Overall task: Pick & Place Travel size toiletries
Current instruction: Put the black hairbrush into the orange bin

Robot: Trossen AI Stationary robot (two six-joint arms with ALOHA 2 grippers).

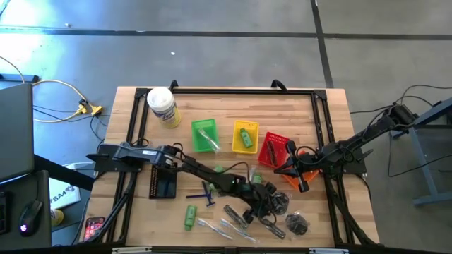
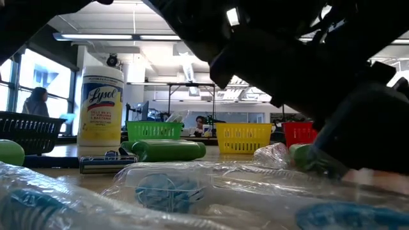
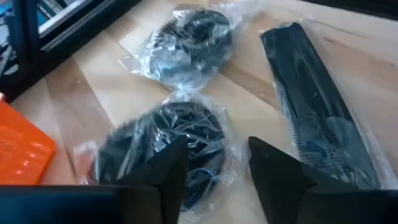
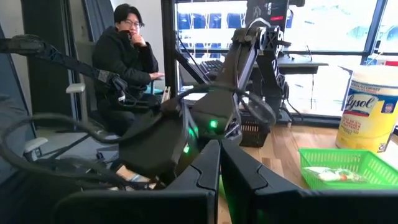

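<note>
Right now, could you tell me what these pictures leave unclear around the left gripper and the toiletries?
- High view: the left gripper hides what lies under it.
- Left wrist view: the round dark pouch sits partly behind the fingers; contact cannot be told.
- Low view: a dark arm blocks the right side; near packets are blurred.
- Red basket: contents too small to tell.

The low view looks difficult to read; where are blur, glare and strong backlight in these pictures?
Low view: the clear packets nearest the lens are blurred and a dark arm fills the top; the white jar is sharp. Left wrist view: the wrapping on the round dark pouches shows glare between the left tool's fingers. Right wrist view: bright windows backlight the arms; the right tool is dark.
</note>
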